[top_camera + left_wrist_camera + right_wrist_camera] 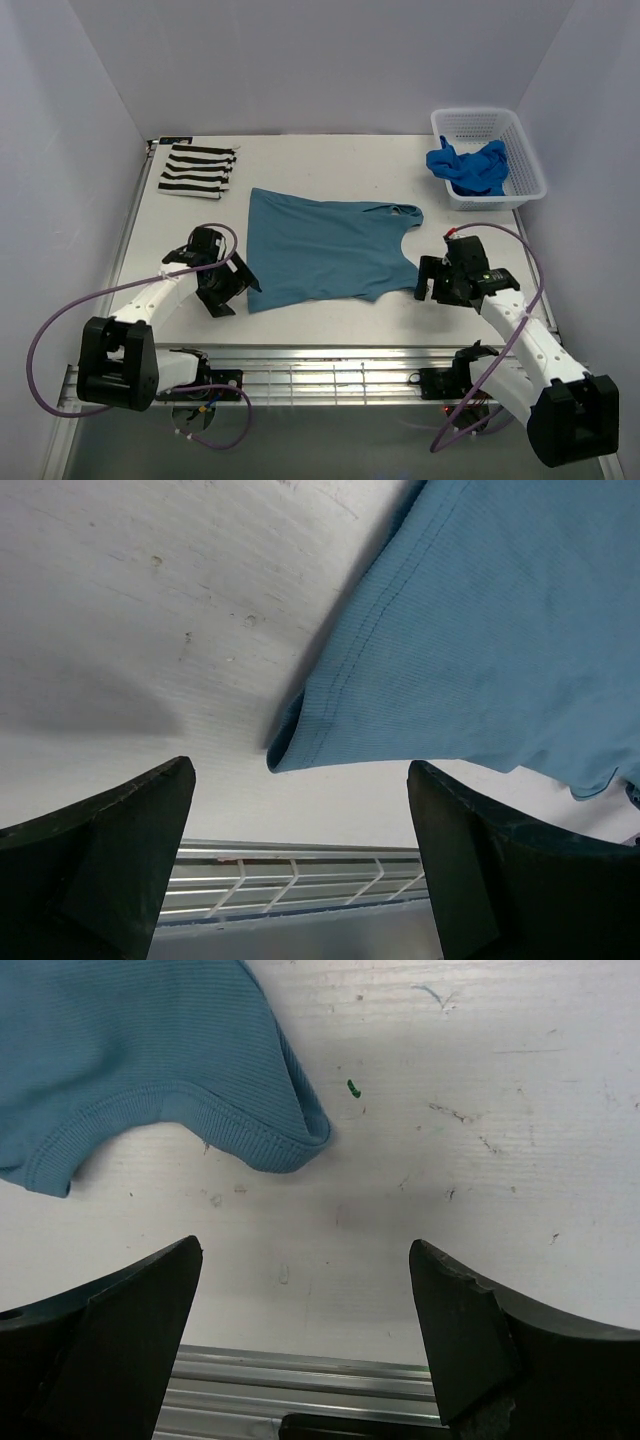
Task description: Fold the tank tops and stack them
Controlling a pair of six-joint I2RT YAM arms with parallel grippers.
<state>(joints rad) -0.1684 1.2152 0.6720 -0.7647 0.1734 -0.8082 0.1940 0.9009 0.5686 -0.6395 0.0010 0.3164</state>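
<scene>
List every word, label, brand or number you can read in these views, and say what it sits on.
No text can be read in any view.
Teal tank top, striped tank top, royal blue tank top: no tag or print shows.
White basket: no label shows.
Green speck on the table: a mark, not a character.

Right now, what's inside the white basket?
A crumpled royal blue tank top lies in the basket. Anything under the cloth, and the floor beneath it, is covered.
</scene>
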